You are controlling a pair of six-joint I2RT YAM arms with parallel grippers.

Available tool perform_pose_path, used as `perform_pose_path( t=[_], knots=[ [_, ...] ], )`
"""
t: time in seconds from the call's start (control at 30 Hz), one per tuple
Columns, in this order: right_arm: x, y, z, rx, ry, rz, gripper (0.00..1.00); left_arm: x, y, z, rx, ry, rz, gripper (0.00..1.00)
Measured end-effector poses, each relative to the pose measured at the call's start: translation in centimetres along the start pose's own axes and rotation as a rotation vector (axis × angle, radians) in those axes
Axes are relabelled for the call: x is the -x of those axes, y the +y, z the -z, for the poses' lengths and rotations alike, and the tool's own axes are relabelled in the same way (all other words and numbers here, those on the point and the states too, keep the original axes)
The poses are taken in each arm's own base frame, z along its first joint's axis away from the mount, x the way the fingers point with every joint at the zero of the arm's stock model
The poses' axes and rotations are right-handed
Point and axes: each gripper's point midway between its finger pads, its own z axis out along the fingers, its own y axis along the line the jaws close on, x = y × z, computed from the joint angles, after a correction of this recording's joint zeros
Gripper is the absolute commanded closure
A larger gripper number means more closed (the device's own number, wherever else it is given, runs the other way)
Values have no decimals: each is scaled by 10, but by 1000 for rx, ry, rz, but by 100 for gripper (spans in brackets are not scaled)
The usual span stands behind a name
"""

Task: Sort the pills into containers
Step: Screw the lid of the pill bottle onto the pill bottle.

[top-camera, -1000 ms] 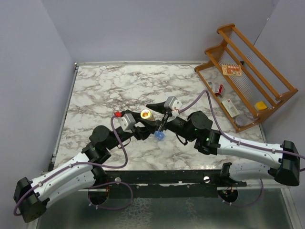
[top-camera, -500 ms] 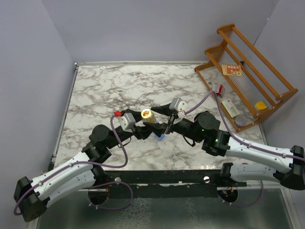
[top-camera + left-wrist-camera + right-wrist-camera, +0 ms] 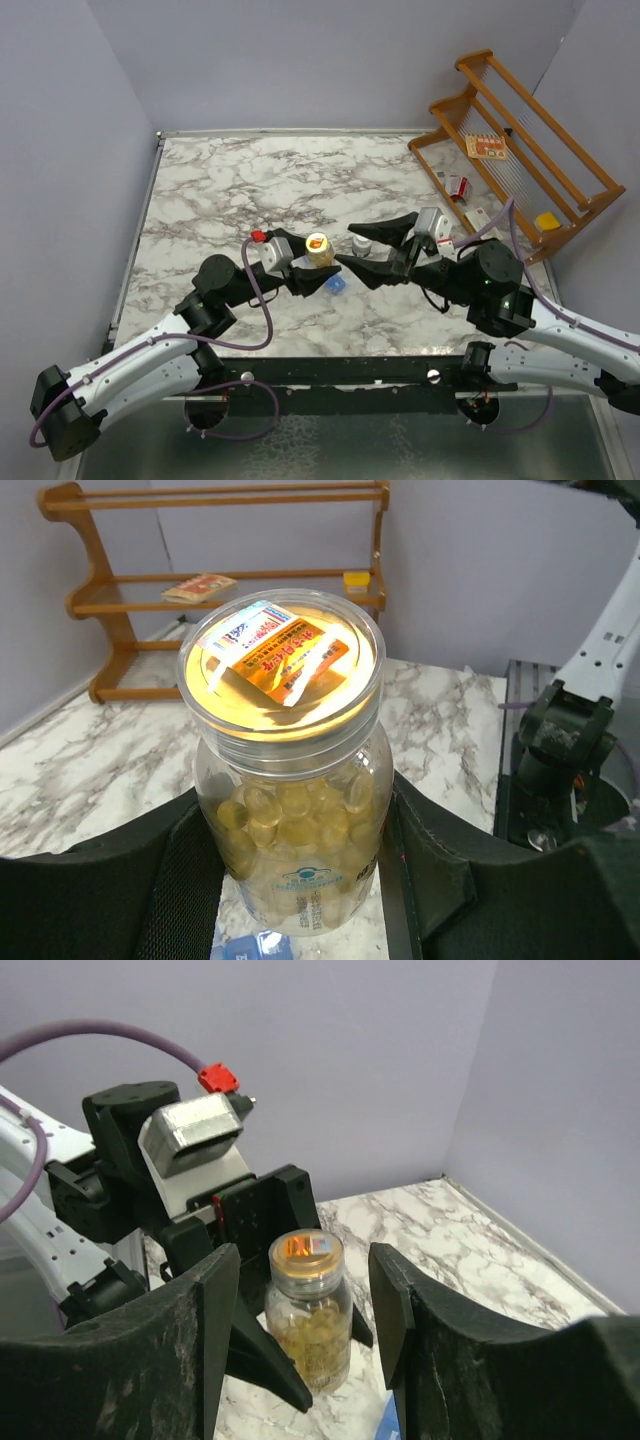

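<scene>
Containers [image 3: 336,285], a blue strip, lie on the worktop [image 3: 220,190] a little in from the middle of its near edge, mostly hidden under the grippers. Whether their lids are up cannot be told.

The main risk is at the bottle [image 3: 285,770]. Its top looks covered by a cap or seal, so a pull or twist there by the right gripper [image 3: 347,247] could turn it in the left gripper [image 3: 308,262] or drag it loose. Once the bottle is uncovered, any tilt could spill pills [image 3: 290,820] across the strip and worktop.

The left arm reaches in low from the near left corner, its jaws clamped on the bottle's body, holding it upright above the strip. The right arm comes from the near right, wrist level, jaws spread and empty, tips just beside the bottle.
</scene>
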Motion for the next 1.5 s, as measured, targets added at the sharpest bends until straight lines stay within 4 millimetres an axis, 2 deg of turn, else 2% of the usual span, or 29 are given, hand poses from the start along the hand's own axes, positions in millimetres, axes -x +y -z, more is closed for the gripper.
perform_pose_path(
  t=[0.17,0.43,0.6,0.83,1.1,1.5],
  knots=[
    [3,5,-3,37,1,14,46,-10,-14,2,-76,42,14,100],
    [-20,20,-13,116,74,16,46,-4,-38,8,-209,29,11,100],
    [-23,28,-11,164,84,10,46,-5,-48,11,-266,34,20,100],
    [-20,37,-8,212,78,-2,46,-10,-50,10,-283,49,34,100],
    [-28,45,-11,255,101,-16,46,-12,-51,10,-287,57,42,100],
    [-34,47,-13,263,118,-26,47,-12,-54,11,-305,58,46,100]
  ],
)
